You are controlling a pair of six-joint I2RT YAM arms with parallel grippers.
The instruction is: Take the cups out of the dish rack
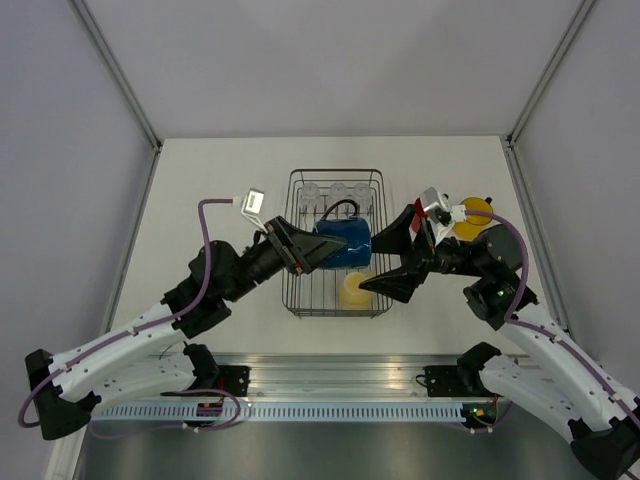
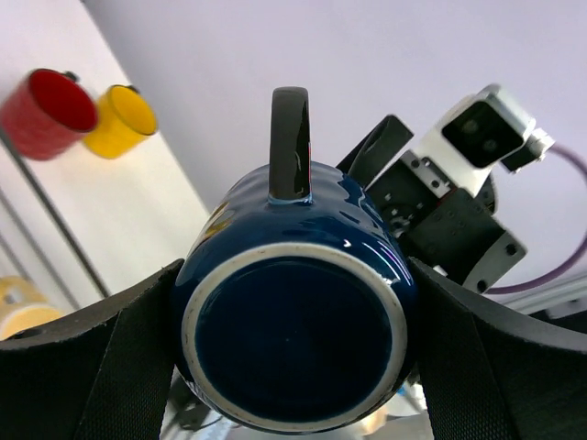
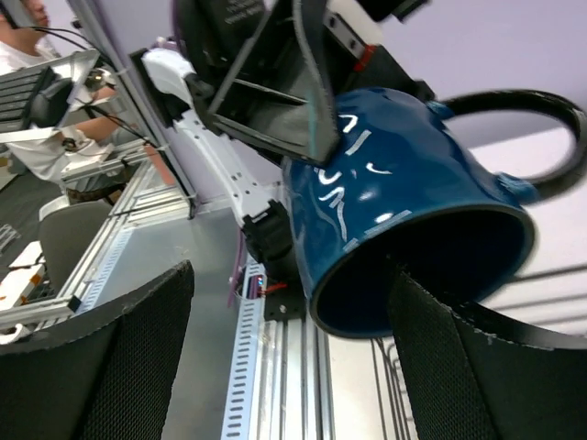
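My left gripper [image 1: 325,247] is shut on the dark blue mug [image 1: 346,243] and holds it on its side above the dish rack [image 1: 296,290]. In the left wrist view the mug's base [image 2: 293,330] faces the camera, pinched between both pads, handle up. My right gripper [image 1: 372,266] is open at the mug's mouth. In the right wrist view one finger [image 3: 459,367] is inside the blue mug [image 3: 404,211] and the other finger [image 3: 101,367] is outside it. A pale cream mug [image 1: 355,290] sits in the rack's near end. Glass tumblers [image 1: 338,191] stand at its far end.
A yellow mug [image 1: 476,214] and a red mug [image 1: 444,216], partly hidden by my right wrist, stand on the table right of the rack. They also show in the left wrist view, red [image 2: 48,112] and yellow [image 2: 119,119]. The two arms are close over the rack.
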